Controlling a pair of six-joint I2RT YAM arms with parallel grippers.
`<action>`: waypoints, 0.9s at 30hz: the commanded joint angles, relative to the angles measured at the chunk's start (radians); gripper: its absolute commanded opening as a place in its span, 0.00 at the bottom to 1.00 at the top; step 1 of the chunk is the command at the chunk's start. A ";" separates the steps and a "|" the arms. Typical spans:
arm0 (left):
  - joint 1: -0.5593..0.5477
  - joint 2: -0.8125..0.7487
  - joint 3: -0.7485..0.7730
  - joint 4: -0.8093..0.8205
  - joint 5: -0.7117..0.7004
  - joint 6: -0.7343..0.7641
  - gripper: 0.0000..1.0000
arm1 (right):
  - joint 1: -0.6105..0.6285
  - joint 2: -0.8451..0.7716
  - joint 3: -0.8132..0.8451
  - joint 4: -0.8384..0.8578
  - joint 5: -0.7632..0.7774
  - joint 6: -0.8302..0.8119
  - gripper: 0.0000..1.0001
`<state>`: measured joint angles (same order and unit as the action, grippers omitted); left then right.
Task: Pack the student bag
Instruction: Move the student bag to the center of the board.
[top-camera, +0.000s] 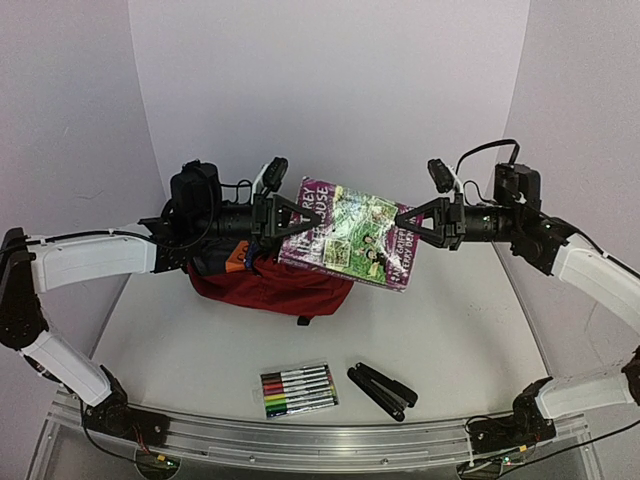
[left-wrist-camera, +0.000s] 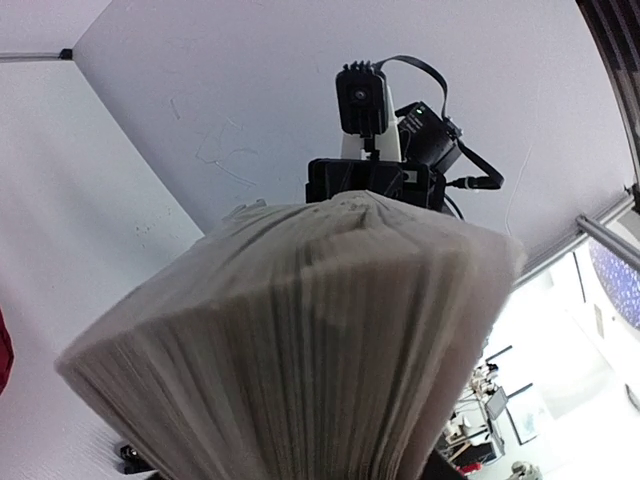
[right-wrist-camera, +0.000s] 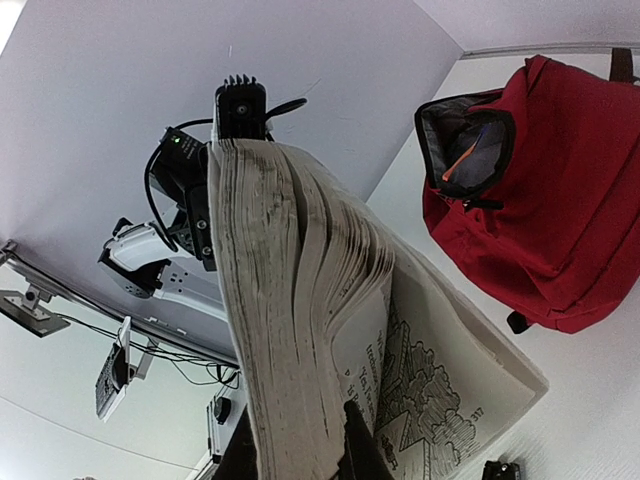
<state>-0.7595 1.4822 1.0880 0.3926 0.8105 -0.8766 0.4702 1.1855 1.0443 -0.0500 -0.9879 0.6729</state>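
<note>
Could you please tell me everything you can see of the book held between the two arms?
The book is a thick, floppy paperback with a glossy green-and-purple illustrated cover and cream page edges; an inside page shows a line drawing. It hangs tilted in the air, partly over the open student bag. The right gripper clamps one edge. The left gripper is at the opposite edge, but whether it grips is unclear.
</note>
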 joint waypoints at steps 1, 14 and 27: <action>0.032 -0.039 -0.020 0.050 0.023 -0.013 0.32 | 0.007 0.017 0.009 0.095 -0.007 -0.020 0.00; 0.198 -0.122 -0.030 -0.167 0.035 0.014 0.00 | 0.009 0.048 0.025 -0.099 0.361 -0.142 0.87; 0.612 -0.335 -0.038 -0.463 0.145 0.082 0.00 | 0.147 0.317 -0.010 -0.056 0.708 -0.073 0.77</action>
<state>-0.2504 1.2461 1.0370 -0.0425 0.8857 -0.8260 0.5666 1.4111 1.0401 -0.1573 -0.3932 0.5679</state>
